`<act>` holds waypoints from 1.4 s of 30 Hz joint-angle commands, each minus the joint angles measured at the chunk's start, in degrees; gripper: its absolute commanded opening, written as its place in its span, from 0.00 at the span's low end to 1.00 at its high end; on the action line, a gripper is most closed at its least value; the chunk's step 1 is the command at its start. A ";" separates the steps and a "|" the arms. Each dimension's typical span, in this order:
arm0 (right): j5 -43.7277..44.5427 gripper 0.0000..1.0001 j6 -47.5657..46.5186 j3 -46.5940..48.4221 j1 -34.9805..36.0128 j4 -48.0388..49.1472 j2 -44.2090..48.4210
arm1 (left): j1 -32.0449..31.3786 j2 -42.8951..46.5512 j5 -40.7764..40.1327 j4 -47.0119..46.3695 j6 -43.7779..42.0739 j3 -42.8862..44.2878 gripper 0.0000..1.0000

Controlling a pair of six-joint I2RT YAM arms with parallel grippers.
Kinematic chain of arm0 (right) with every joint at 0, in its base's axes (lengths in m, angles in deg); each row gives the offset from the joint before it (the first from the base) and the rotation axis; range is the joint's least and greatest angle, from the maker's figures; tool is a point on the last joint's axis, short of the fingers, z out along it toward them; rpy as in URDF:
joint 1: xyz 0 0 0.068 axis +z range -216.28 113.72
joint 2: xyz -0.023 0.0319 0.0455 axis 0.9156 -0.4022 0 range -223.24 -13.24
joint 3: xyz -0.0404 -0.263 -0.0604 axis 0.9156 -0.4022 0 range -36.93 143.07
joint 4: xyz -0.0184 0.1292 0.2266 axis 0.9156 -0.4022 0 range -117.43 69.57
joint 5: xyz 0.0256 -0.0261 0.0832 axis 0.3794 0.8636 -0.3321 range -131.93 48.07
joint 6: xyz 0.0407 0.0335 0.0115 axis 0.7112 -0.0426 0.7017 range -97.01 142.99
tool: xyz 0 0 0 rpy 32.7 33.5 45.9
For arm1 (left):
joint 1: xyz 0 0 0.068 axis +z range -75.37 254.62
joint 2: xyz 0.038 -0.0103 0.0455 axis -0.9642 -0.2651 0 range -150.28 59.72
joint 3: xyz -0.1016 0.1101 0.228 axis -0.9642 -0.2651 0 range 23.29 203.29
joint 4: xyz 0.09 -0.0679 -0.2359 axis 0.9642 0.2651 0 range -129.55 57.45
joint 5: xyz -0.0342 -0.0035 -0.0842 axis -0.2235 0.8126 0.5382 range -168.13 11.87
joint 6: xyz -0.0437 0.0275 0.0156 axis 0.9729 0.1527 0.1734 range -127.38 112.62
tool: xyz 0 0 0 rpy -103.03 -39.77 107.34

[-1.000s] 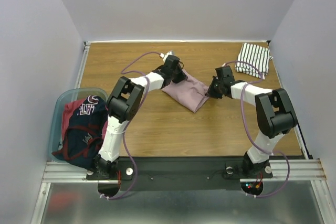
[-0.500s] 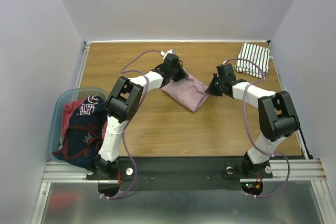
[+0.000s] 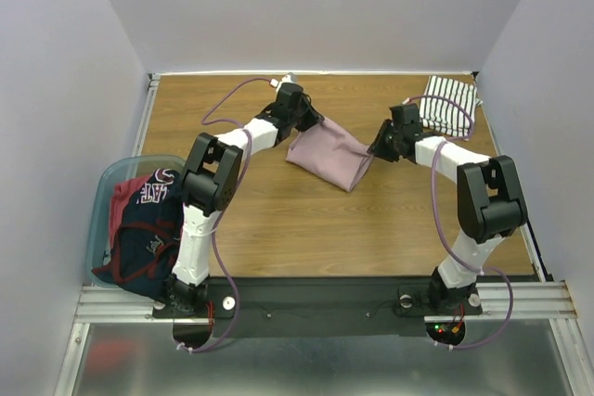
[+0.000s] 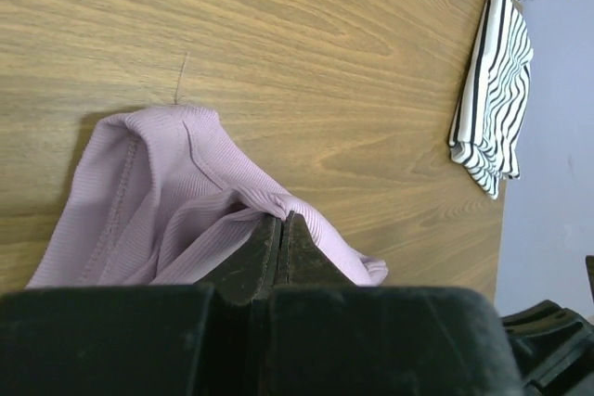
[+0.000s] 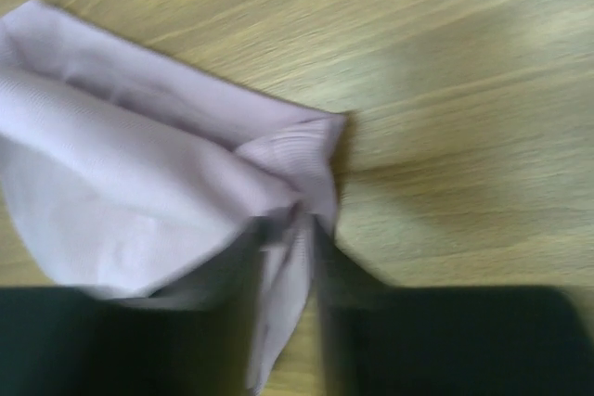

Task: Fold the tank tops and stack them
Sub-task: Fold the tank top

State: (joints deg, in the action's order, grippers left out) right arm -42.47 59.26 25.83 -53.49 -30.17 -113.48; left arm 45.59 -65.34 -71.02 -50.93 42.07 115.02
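Done so far: one white tank top with thin black stripes (image 3: 449, 104) is lying folded at the far right corner of the wooden table (image 3: 278, 238); it looks finished, so approx. 1 of 4.
In hand now: the plain dusty pink tank top (image 3: 327, 157) is lying in the far half of the table, bunched and only partly folded, between the two arms and well apart from the striped one.
Left gripper (image 4: 281, 222): the jaws are pressing together on a ridge of the pink cloth, at its far corner.
Right gripper (image 5: 286, 229): the view is blurred; the fingers are standing a little apart w/ a pink fold between them. I cannot tell if it is gripping.
Left to do: the navy tank top (image 3: 153, 224) and the dark red tank top (image 3: 122, 203) are lying crumpled in the translucent light-blue plastic tub (image 3: 104, 194) at the left, not folded yet.
Judgement: prob. less than half done; the pink fold is needing finishing, then stacking on the striped top.
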 commanded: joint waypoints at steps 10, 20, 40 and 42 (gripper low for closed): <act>7.73 0.66 -3.57 2.28 -0.50 -1.95 7.85 | 2.49 4.11 0.45 -6.11 -5.06 3.38 0.59; 5.20 0.46 -5.25 7.02 6.36 -2.13 3.31 | -2.24 12.99 -4.74 -3.56 -0.25 -10.06 0.31; 2.74 0.44 -0.94 13.35 1.71 -2.48 -12.25 | -14.29 8.34 -5.09 -7.17 2.23 -23.17 0.00; 1.86 0.48 -0.94 13.96 1.53 -2.48 -11.90 | -14.82 7.64 -4.83 -6.38 2.14 -22.99 0.00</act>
State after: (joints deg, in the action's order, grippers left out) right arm -39.97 57.53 37.61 -50.73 -32.79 -125.11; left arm 32.30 -56.92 -75.80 -57.35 44.83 92.63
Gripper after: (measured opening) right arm 0.457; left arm 0.022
